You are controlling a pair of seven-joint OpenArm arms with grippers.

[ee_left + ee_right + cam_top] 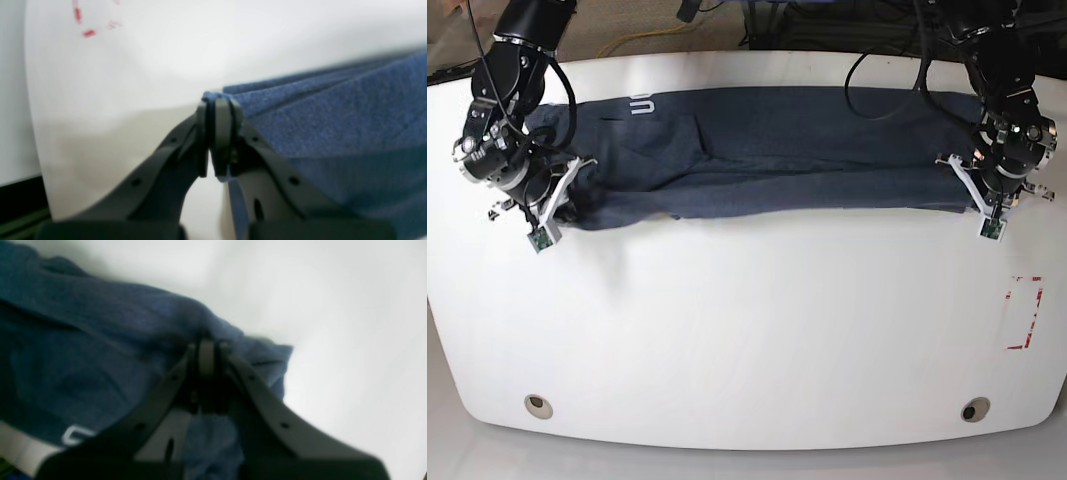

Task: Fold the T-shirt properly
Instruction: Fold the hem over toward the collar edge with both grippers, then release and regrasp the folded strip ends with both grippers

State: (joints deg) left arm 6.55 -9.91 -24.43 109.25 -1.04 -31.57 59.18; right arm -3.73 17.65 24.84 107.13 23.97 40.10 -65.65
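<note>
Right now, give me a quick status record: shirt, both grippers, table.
T-shirt: folded into a long band across the far side of the table, lettering at the base view's left end
left gripper: shut on the T-shirt's end
right gripper: shut on the T-shirt's other end
table: white, red dashed marking near one edge

We see the T-shirt [767, 150], dark navy-blue heathered cloth, stretched out in a long, narrow band across the far part of the white tabletop [747, 330]. It is folded lengthwise, with creases running along it. Small white lettering [641, 104] shows near its far edge, toward one end.
</note>
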